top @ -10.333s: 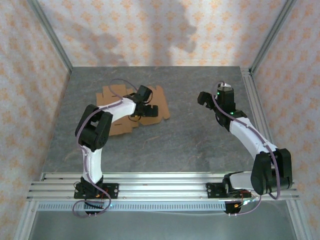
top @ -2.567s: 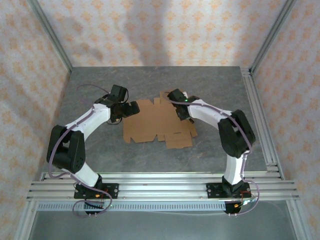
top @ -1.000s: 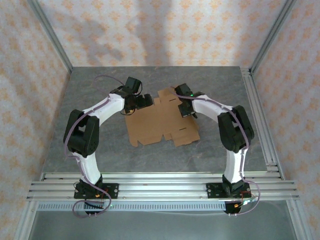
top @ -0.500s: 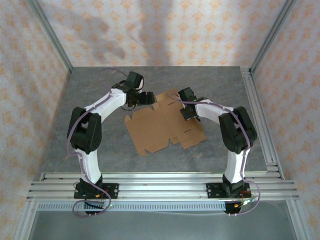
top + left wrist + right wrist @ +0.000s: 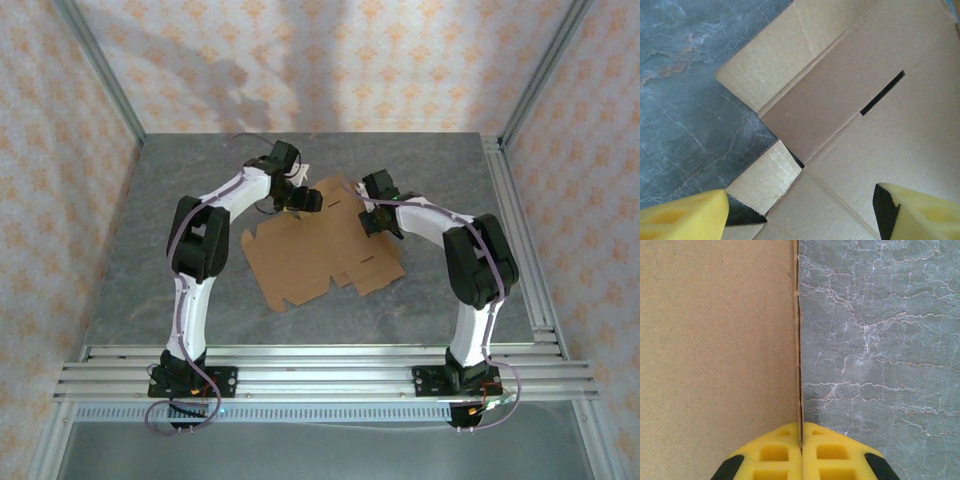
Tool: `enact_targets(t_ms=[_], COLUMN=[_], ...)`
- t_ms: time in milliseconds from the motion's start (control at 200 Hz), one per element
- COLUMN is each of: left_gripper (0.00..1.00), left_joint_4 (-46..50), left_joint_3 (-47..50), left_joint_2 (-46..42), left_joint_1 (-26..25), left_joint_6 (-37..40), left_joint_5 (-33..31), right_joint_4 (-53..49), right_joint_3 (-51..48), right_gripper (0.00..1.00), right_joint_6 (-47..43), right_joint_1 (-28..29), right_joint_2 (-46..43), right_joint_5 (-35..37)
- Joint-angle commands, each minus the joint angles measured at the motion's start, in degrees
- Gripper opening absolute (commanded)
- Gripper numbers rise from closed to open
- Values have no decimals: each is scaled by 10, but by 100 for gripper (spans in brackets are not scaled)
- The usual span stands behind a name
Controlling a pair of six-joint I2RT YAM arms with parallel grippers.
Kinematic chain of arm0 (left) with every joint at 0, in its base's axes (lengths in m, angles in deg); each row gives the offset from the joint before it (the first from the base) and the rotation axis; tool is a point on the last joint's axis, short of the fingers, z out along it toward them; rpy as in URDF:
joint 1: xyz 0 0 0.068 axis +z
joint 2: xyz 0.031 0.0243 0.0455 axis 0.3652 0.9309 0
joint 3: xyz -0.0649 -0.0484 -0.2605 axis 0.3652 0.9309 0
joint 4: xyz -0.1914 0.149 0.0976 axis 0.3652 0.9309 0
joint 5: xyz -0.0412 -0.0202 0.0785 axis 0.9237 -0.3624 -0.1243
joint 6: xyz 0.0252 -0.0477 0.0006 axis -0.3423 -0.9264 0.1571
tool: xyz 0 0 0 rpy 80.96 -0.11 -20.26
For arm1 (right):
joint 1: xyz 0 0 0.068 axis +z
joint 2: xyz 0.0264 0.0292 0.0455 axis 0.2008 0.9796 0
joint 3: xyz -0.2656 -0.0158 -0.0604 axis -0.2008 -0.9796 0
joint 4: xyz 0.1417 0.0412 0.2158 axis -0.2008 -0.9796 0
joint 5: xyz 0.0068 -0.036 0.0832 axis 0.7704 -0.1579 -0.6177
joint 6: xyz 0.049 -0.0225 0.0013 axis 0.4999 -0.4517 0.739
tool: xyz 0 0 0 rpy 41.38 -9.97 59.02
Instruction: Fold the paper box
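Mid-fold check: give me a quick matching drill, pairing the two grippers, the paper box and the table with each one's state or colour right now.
Column one:
1. left gripper
2. right gripper
3. paper box
4. table

Column two:
A. grey, marbled
B. jaws apart above a notched corner of the cardboard
C. tan, lying unfolded
D. fingers together at a straight cardboard edge

Pairs: 1-B, 2-D, 3-C, 4-A

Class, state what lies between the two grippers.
The paper box lies between left gripper and right gripper, seen in the top view.
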Motion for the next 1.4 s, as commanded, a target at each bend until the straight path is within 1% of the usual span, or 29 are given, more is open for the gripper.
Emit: enact_targets(t_ms=[0,155,255,405,505,696,731,856,1011,1141,1281,1396], left_gripper=[80,80,82,82,78,69,66,65,66,69,72,80], left_joint_4=[13,2,2,-4,-9,-5,-5,-6,-2,-22,-27,-30], left_joint_3=[-31,-37,-36,-36,-35,-24,-20,-5,8,36,43,43], left_joint_2=[21,31,29,22,15,-1,-4,-15,-26,-42,-52,-56], left_joint_1=[9,12,12,12,11,8,8,7,3,2,2,2], left_joint_6=[10,-3,4,5,2,5,5,7,11,0,-4,-9], left_joint_5=[14,28,12,36,58,61,62,64,73,61,49,29], right_joint_4=[16,14,12,5,1,-9,-10,-15,-18,-21,-24,-26], right_joint_3=[-6,-1,1,9,15,26,27,32,35,36,36,39], right_gripper=[0,0,0,0,0,0,0,0,0,0,0,0], right_joint_6=[15,19,19,19,19,20,20,22,24,26,26,26], right_joint_1=[-1,-1,-2,-2,-2,-2,-2,-2,-2,-2,-2,-2], right_joint_2=[-18,-15,-12,-4,0,10,12,15,17,20,20,21], right_joint_5=[-23,-25,-25,-25,-23,-19,-19,-17,-13,-8,-5,-4])
